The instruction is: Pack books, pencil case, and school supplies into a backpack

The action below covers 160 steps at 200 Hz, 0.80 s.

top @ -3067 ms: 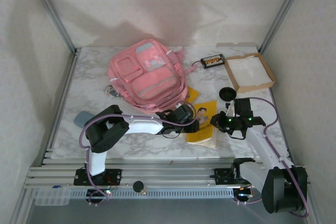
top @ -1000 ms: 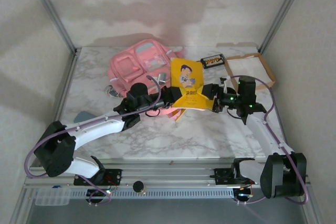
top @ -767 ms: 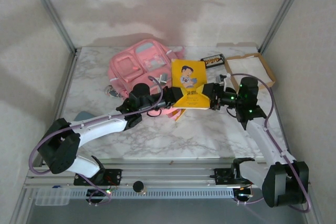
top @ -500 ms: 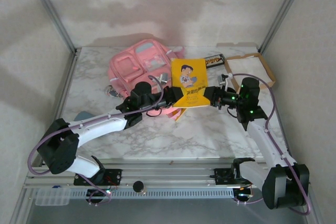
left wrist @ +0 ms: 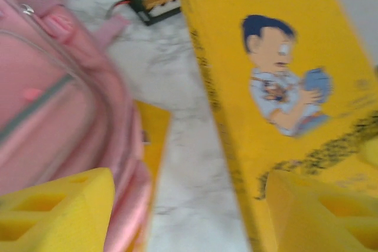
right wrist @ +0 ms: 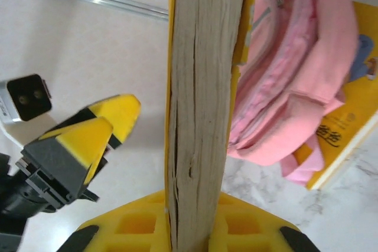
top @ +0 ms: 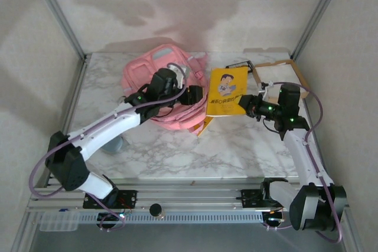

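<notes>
**Containers.** Pink backpack (top: 155,90) lies at the far centre of the desk (top: 177,151), with its inside out of sight. The brown tray (top: 274,64) sits at the far right corner, partly covered by the right arm.

**Obscured.** A second yellow book (top: 204,126) juts from under the backpack. The raised book (left wrist: 155,1) is blurred in the left wrist view.

**Pincers.** The right pincer (top: 248,105) clamps a yellow book (top: 226,90), raised just right of the backpack. The left pincer (top: 196,95) stands wide beside it; whether they touch cannot be told.
</notes>
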Each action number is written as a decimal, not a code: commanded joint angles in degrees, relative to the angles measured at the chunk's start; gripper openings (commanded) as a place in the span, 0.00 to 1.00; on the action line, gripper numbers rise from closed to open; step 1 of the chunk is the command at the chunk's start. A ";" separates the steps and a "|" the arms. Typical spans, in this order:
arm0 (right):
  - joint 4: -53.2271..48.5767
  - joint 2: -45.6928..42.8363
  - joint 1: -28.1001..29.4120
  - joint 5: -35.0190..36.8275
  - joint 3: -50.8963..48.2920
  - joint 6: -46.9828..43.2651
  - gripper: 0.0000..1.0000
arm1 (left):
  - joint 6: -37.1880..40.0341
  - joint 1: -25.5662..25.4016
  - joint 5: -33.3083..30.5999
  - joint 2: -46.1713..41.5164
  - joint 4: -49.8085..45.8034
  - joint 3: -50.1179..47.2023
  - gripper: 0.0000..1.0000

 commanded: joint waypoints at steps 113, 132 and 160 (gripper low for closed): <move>-5.66 1.28 -5.53 1.08 1.22 -7.11 0.00 | 22.16 2.54 -10.38 25.12 -20.25 13.28 0.33; -6.50 1.46 -5.59 1.37 1.61 -7.86 0.00 | 22.63 3.45 -10.24 25.83 -21.67 15.40 0.20; -7.56 2.75 -5.50 1.14 3.03 -9.24 0.00 | 24.04 3.65 -11.17 23.22 -23.68 17.84 0.00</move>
